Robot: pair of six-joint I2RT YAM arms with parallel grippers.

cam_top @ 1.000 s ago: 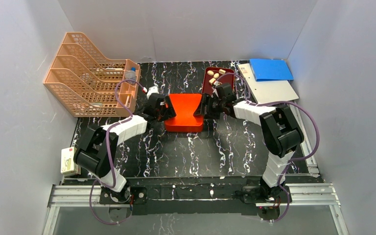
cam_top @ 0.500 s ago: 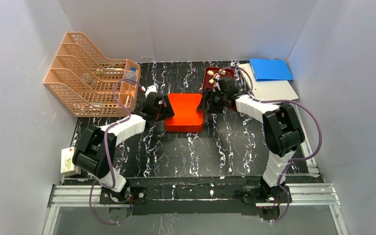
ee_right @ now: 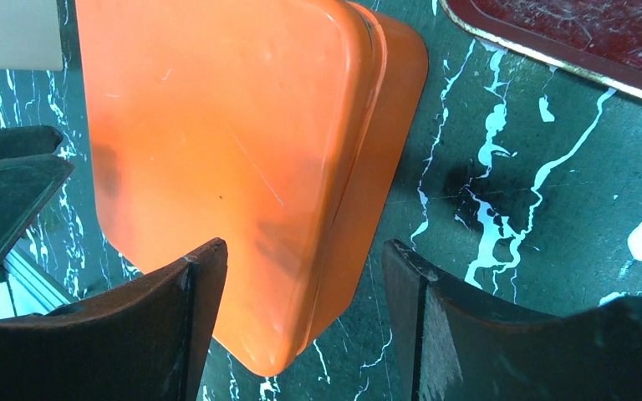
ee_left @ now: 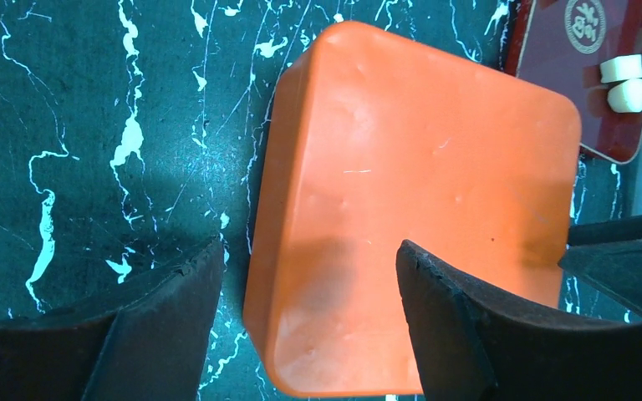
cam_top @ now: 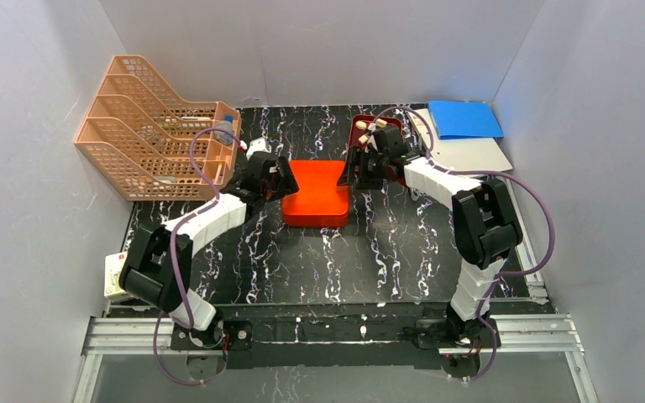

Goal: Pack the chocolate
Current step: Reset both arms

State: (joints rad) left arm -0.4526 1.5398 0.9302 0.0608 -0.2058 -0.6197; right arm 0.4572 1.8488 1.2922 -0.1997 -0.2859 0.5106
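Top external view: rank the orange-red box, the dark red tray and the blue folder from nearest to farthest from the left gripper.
From the left gripper:
1. orange-red box, immediately to its right at the table's centre.
2. dark red tray, beyond the box, toward the back right.
3. blue folder, at the far right corner.

We see a black table point(cam_top: 386, 252) with white streaks. An orange box point(cam_top: 317, 189) sits in the middle of the frame. A dark red tray point(cam_top: 396, 122) lies just up and right of it. A peach rack point(cam_top: 147, 126) stands at the upper left. A white board point(cam_top: 470, 154) and a blue folder point(cam_top: 464, 118) lie at the upper right.
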